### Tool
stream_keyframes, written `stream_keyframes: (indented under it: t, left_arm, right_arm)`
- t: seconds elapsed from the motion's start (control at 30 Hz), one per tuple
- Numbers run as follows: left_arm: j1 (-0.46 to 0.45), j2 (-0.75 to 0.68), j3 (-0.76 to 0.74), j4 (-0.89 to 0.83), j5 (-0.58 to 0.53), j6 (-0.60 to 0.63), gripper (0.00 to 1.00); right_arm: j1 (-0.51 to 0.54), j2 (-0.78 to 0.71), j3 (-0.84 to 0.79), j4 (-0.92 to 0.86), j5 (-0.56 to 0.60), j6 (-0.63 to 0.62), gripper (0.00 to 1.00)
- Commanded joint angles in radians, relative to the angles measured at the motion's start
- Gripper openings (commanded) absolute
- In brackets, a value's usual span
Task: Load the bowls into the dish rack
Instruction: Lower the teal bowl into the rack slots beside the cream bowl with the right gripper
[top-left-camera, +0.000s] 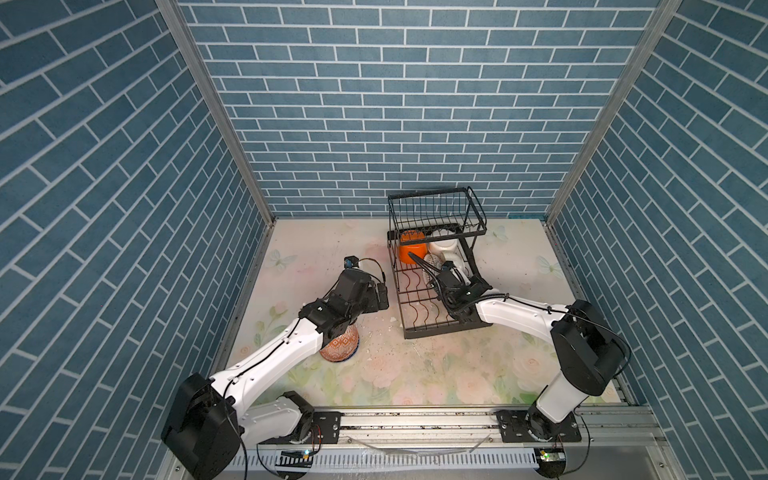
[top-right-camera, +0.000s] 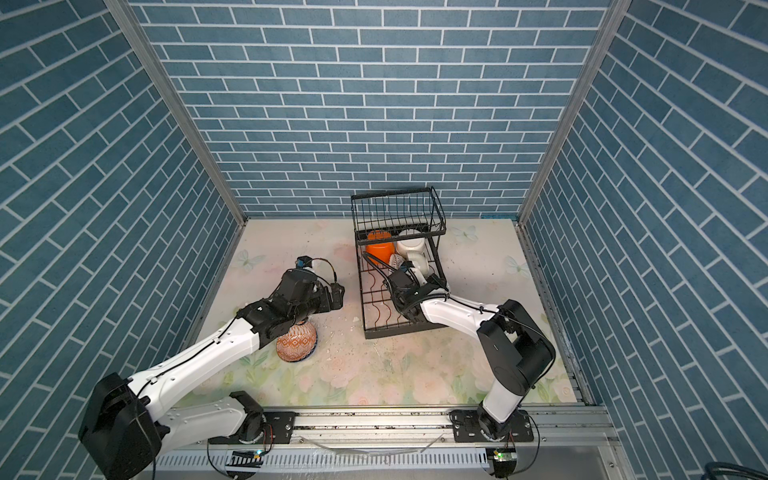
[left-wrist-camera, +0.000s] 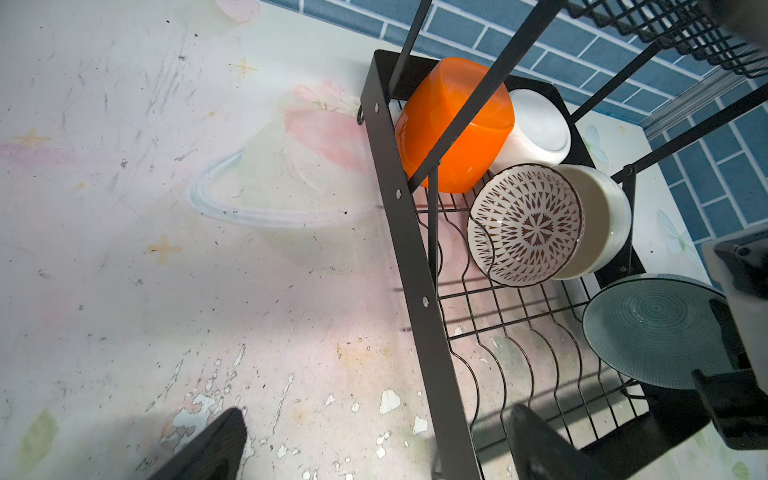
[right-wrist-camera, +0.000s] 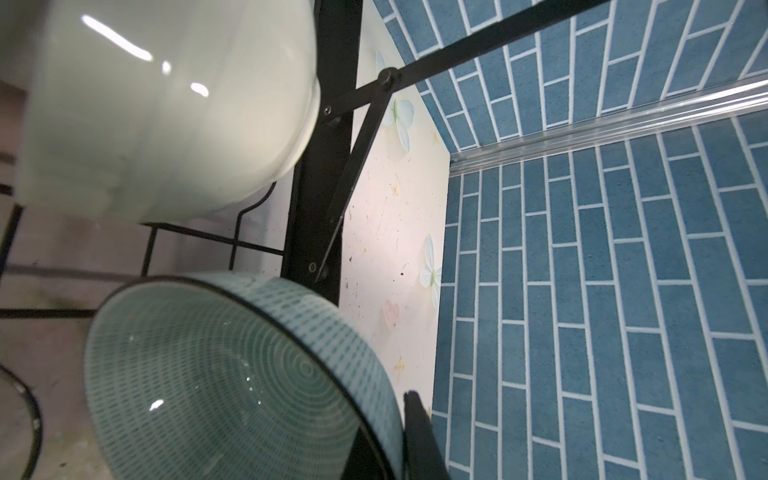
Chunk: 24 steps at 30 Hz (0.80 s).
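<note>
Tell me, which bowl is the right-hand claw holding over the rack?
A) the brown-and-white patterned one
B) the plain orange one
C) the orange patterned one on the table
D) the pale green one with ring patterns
D: the right gripper is clamped on the rim of the pale green ringed bowl above the dish rack.

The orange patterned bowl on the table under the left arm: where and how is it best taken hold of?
The orange patterned bowl lies upside down, rim on the table, on what looks like a blue item beneath. Its dome gives the left tool no edge. Probably best to come from above and pinch the raised foot ring, though the left arm hides it; otherwise tip it and take the rim.
</note>
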Motion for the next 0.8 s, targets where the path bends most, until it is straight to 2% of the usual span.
stream_keyframes:
  t: [0.0,0.77]
  left_arm:
    - [0.009,-0.005,-0.015,0.004,-0.003,0.010,1.00]
    - [0.018,-0.023,-0.035,0.001,-0.005,0.009,1.00]
  right_arm:
    - [-0.003,0.020,-0.003,0.014,0.034,0.052,0.00]
    - [0.055,0.129,0.050,-0.028,0.037,0.086,0.00]
